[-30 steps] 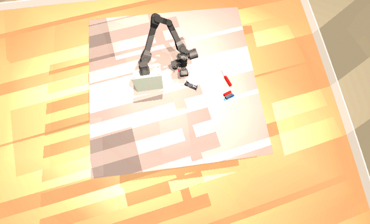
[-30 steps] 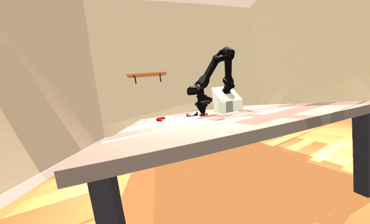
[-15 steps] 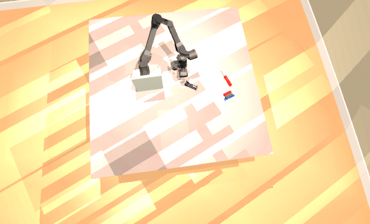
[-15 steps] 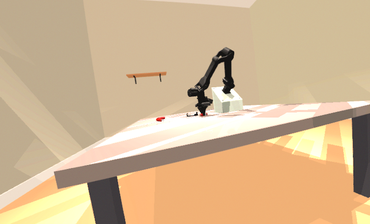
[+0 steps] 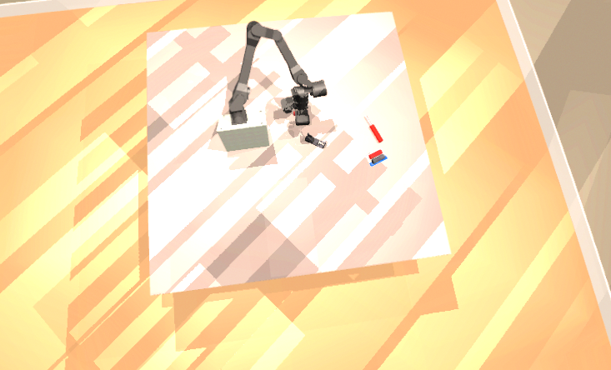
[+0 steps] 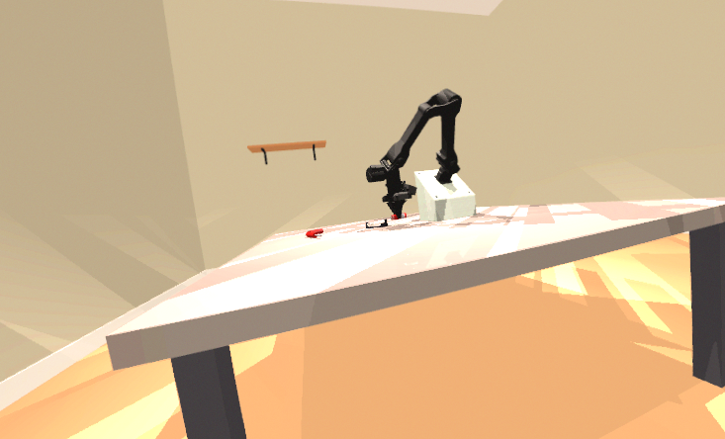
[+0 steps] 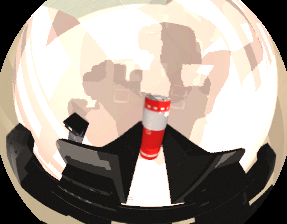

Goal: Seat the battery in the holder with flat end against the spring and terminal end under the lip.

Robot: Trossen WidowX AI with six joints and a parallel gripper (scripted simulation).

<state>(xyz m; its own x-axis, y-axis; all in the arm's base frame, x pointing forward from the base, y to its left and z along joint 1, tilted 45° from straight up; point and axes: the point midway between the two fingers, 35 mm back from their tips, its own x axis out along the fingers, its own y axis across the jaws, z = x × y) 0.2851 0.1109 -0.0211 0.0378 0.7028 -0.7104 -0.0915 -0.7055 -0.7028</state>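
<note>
The tool [image 7: 148, 163] pinches the battery [image 7: 152, 129] mid-body; it looks light, rigid and slick, holder [image 5: 315, 140] at five o'clock.

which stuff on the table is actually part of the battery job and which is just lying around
Part of the job:
- battery, red and white, gripped in the gripper
- holder, dark, lying on the table near the arm

Just lying about:
- red screwdriver
- red and blue block
- wall shelf
</note>
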